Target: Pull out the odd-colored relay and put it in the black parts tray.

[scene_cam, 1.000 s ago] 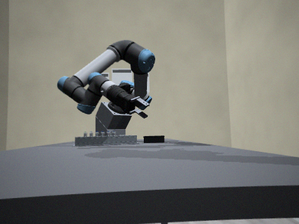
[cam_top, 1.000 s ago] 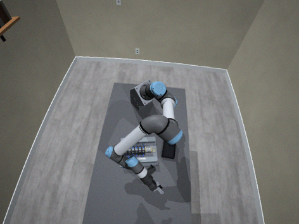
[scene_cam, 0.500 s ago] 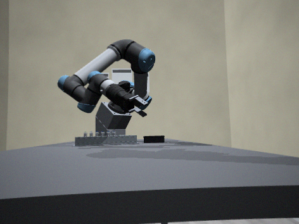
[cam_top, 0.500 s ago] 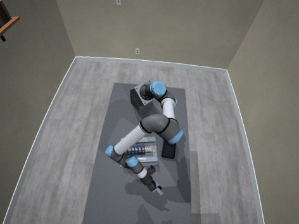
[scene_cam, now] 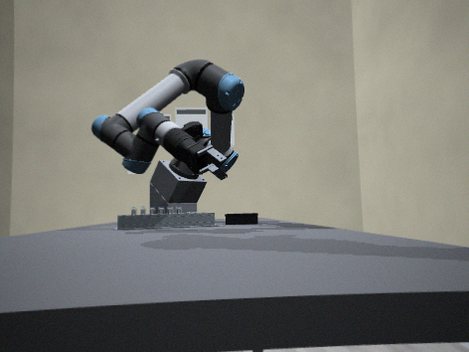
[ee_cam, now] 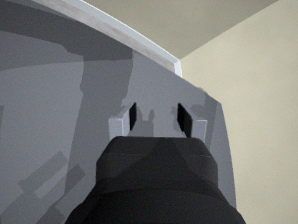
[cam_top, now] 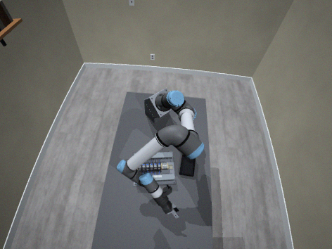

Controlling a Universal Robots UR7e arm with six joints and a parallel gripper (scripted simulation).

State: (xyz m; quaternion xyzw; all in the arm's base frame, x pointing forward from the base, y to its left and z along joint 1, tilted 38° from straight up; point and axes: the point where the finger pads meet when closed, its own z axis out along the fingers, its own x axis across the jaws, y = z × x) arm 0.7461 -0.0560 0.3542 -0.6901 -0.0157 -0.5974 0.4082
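The room is small and closed in by plain olive-beige walls (cam_top: 197, 32) that meet a floor (cam_top: 88, 116) of grey wood-grain planks, with a white baseboard (cam_top: 165, 68) running along the foot of the walls. Two white wall outlets show on the far wall, one low (cam_top: 152, 56) and one higher up (cam_top: 131, 2). A wooden shelf (cam_top: 10, 27) on a dark bracket juts from the left wall. A long dark grey table (scene_cam: 298, 278) stands in the middle, with soft shadows across its top. Light is even and dim.
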